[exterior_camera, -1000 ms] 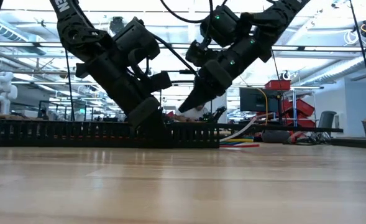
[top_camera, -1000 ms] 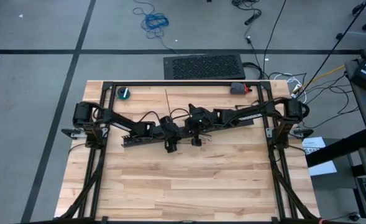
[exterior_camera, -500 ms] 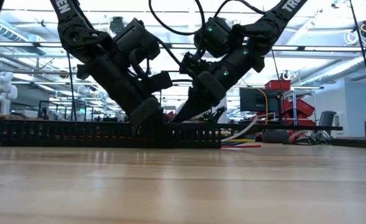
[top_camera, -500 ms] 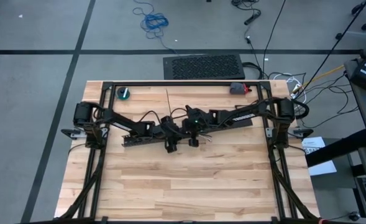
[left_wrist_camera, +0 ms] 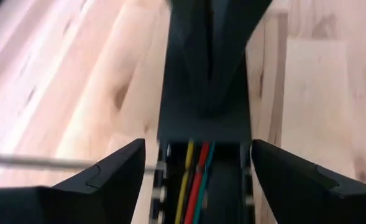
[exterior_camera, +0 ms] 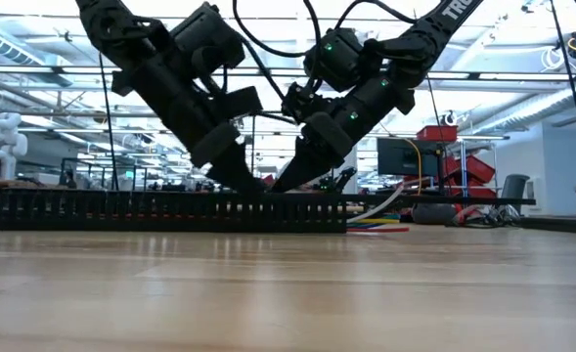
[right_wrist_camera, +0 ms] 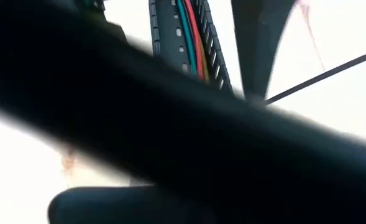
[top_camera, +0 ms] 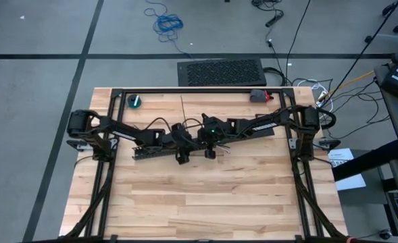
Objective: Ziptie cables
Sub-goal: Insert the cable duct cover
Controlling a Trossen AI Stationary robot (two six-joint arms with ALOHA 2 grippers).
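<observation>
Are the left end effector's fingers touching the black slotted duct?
Apart: in the left wrist view both fingers straddle the duct, wood showing between.

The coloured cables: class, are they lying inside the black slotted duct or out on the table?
Inside. The left wrist view shows the cables running between the walls of the black slotted duct.

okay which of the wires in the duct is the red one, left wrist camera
The middle wire of the three in the duct: yellow on one side, teal on the other.

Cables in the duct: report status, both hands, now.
Left hand open, straddling the black slotted duct. Right hand tips at duct's top edge beside it, grip unclear. Cables lying inside the duct, ends spilling out. Ziptie seen at them, tail sticking out.
</observation>
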